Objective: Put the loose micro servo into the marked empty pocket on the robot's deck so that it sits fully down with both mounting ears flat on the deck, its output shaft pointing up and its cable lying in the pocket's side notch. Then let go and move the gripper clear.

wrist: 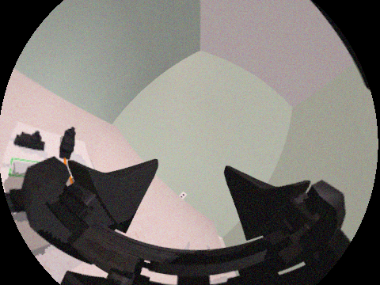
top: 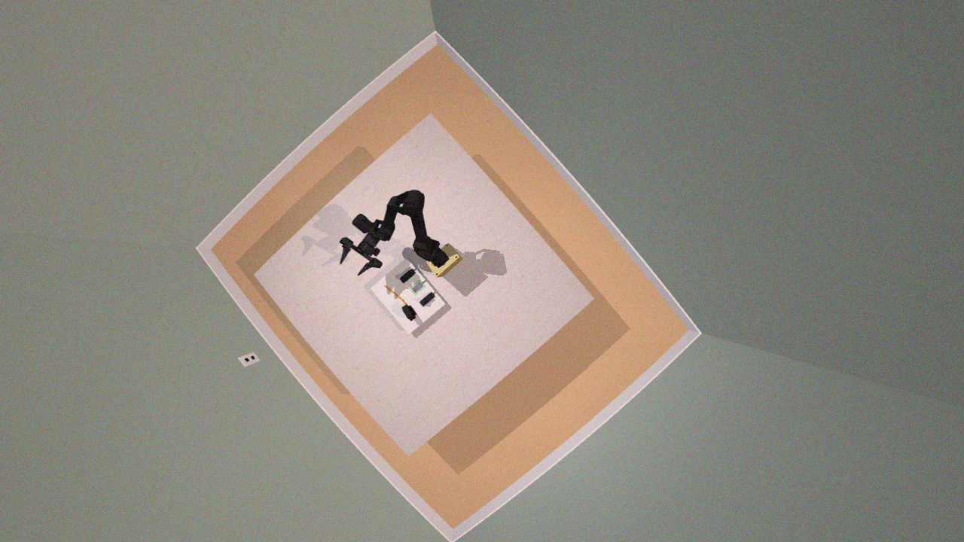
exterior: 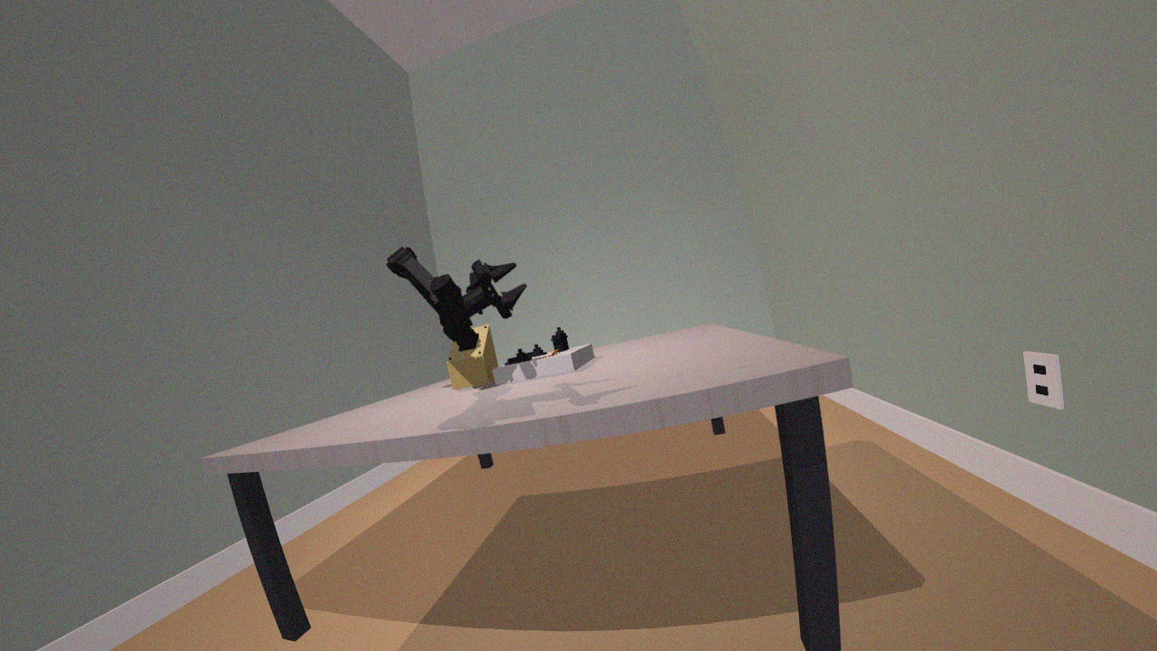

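The loose micro servo (top: pixel 409 312) (exterior: pixel 559 340) (wrist: pixel 67 142) is a dark block standing tall on the white deck (top: pixel 428 312) (exterior: pixel 558 363) (wrist: pixel 81 150), near one corner. Its orange cable (top: pixel 395 294) (wrist: pixel 71 180) runs across the deck and is partly hidden by a finger in the wrist view. The empty pocket (top: pixel 417 287) (wrist: pixel 20 168) is outlined in green, between two seated dark servos. Its side notch is too small to make out. My gripper (top: pixel 351 267) (exterior: pixel 519 275) (wrist: pixel 191 167) is open and empty, high above the table and off to the side of the deck.
One seated servo (top: pixel 407 275) and another seated servo (top: pixel 427 298) rise above the deck on either side of the pocket. The arm's yellow base block (top: pixel 444 265) (exterior: pixel 470 372) stands close beside the deck. The table (top: pixel 492 323) (exterior: pixel 687 363) extends around both.
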`<state>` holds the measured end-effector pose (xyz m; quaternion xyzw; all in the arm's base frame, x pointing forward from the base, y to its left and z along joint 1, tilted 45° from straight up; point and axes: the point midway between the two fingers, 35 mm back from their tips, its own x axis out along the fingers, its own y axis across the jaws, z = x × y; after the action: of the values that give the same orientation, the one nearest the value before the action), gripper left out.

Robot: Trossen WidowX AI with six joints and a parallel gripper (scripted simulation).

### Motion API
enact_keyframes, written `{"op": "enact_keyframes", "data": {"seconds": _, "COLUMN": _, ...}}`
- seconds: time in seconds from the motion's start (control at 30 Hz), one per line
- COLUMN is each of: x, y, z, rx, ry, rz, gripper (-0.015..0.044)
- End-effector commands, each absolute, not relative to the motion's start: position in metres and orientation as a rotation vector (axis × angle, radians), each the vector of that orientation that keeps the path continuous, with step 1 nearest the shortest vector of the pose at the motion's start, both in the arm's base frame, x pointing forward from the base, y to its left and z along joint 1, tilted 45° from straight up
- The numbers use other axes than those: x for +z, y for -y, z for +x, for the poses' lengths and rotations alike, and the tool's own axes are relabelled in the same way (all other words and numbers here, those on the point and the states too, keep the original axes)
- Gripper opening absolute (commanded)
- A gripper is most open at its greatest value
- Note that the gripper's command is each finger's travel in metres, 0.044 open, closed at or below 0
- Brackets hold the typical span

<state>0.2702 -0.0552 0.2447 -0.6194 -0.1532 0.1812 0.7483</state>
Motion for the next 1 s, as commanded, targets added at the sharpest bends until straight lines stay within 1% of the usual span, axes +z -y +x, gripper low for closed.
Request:
{"op": "enact_keyframes", "data": {"seconds": 0.0, "x": 0.244, "y": 0.055, "z": 0.271, "rx": 0.397, "ry": 0.332, "rz": -1.350, "gripper": 0.0426}}
{"op": "enact_keyframes", "data": {"seconds": 0.03, "x": 0.244, "y": 0.056, "z": 0.272, "rx": 0.398, "ry": 0.326, "rz": -1.342, "gripper": 0.0440}}
{"op": "enact_keyframes", "data": {"seconds": 0.4, "x": 0.218, "y": 0.056, "z": 0.312, "rx": 0.442, "ry": 0.131, "rz": -1.127, "gripper": 0.0440}}
{"op": "enact_keyframes", "data": {"seconds": 0.7, "x": 0.181, "y": 0.046, "z": 0.342, "rx": 0.502, "ry": -0.085, "rz": -0.963, "gripper": 0.0440}}
{"op": "enact_keyframes", "data": {"seconds": 0.97, "x": 0.145, "y": 0.030, "z": 0.358, "rx": 0.566, "ry": -0.285, "rz": -0.862, "gripper": 0.0440}}
